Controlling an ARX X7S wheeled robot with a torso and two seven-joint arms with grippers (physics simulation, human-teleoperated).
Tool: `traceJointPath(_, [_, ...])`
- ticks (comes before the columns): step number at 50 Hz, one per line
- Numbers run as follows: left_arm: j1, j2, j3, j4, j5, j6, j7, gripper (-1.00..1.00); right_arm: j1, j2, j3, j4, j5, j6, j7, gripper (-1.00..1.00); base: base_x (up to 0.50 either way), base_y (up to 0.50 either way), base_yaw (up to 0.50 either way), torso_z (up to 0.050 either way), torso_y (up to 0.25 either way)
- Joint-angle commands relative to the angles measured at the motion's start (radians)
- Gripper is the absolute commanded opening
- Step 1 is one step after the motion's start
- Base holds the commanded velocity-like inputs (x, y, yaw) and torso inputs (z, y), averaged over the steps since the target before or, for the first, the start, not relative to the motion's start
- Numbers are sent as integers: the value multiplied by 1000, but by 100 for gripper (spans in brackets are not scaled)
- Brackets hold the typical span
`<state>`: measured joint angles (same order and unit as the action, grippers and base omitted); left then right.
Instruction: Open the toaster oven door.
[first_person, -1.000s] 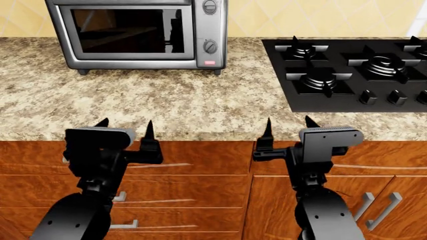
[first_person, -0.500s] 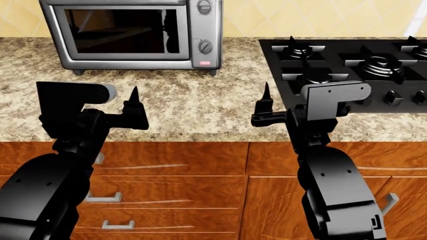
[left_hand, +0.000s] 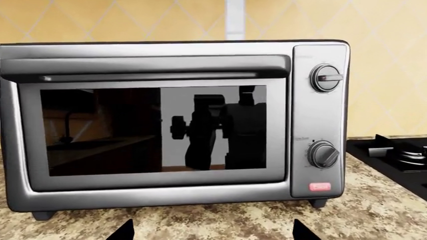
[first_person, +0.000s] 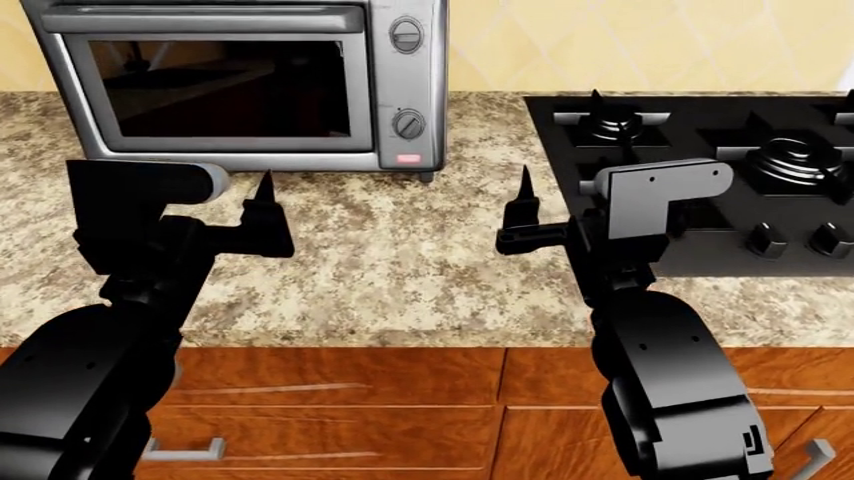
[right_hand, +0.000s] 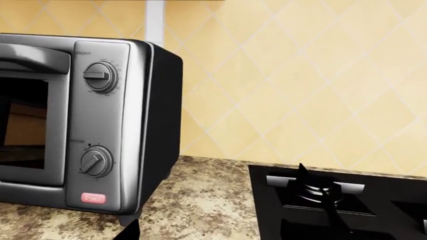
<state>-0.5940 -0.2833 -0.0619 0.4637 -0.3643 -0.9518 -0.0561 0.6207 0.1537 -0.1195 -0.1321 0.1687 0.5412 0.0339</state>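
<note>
Left tool (first_person: 200, 215): fingers spread, holding nothing, raised over the desk (first_person: 400, 260) in front of the oven (first_person: 247, 80). Right tool (first_person: 561, 215): likewise spread and empty, level with the left, between the oven and the cooktop (first_person: 707, 170). Neither touches anything.

The oven stands at the back of the desk against the tiled wall, left of the cooktop. Its door (left_hand: 153, 132) is shut, and no hinge shows.

Handling, as judged: the door is a stiff steel frame around dark glass, rigid and smooth, and probably swings down from a hinge at the bottom. The place to take hold is the bar handle (left_hand: 147, 67) across the top of the door. A grip on the glass would slip. The oven itself looks light enough to slide on the desk if pulled hard, so a steady downward pull is advised.

Views: the left wrist view faces the door squarely and shows the whole handle, both knobs and the red button (left_hand: 319, 187). The head view shows the whole handle near the frame's edge. The right wrist view shows only the knob panel (right_hand: 100, 125), the oven's dark side and a burner (right_hand: 313, 187), with little of the door.
</note>
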Motion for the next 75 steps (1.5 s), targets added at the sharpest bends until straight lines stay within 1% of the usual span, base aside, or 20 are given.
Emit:
traceJointPath(1, [4, -2, 8, 0, -4, 0, -3, 100, -5, 5, -2, 1, 14, 1, 3, 100, 305, 0, 0, 0, 0])
traceJointPath(15, [6, -11, 20, 8, -8, -6, -5, 100, -11, 10, -5, 0, 25, -5, 11, 100, 305, 0, 0, 0, 0])
traceJointPath(18, [8, -30, 47, 10, 5, 1, 2, 100, -14, 10, -2, -3, 29, -9, 15, 100, 0, 0, 0, 0, 0])
traceJointPath(22, [1, -121, 153, 34, 68, 11, 29, 100, -18, 14, 2, -1, 33, -14, 16, 100, 0, 0, 0, 0, 0])
traceJointPath(24, [-21, -196, 228, 52, 117, 8, 48, 100, -17, 14, 1, 2, 35, -16, 16, 100, 0, 0, 0, 0, 0])
traceJointPath(26, [-65, -286, 315, 80, 176, -4, 72, 100, -16, 12, 0, 8, 37, -21, 16, 100, 0, 0, 0, 0, 0])
traceJointPath(29, [-134, -398, 433, 109, 252, -18, 114, 100, -15, 11, -3, 13, 40, -24, 16, 100, 0, 0, 0, 0, 0])
traceJointPath(33, [-253, -537, 592, 132, 351, -37, 200, 100, -14, 9, -5, 11, 46, -21, 16, 100, 0, 0, 0, 0, 0])
traceJointPath(35, [-303, -584, 653, 133, 392, -31, 239, 100, -15, 10, -6, 9, 49, -20, 16, 100, 0, 0, 0, 0, 0])
traceJointPath(38, [-375, -635, 729, 126, 443, -17, 301, 100, -14, 10, -6, 5, 54, -17, 17, 100, 0, 0, 0, 0, 0])
traceJointPath(41, [-442, -667, 789, 106, 489, 6, 357, 100, -12, 11, -6, 3, 58, -16, 18, 100, 0, 0, 0, 0, 0])
traceJointPath(47, [-560, -685, 890, 25, 574, 78, 446, 100, -13, 12, -8, 7, 64, -22, 18, 100, 0, 0, 0, 0, 0])
traceJointPath(53, [-644, -673, 962, -66, 633, 159, 507, 100, -15, 13, -10, 9, 69, -26, 20, 100, 0, 0, 0, 0, 0])
traceJointPath(64, [-749, -619, 1022, -233, 666, 301, 567, 100, -19, 15, -13, 9, 80, -31, 23, 100, 0, 0, 0, 0, 0])
traceJointPath(75, [-796, -559, 1079, -374, 694, 399, 587, 100, -14, 19, -14, 13, 89, -34, 28, 100, 0, 0, 0, 0, 0])
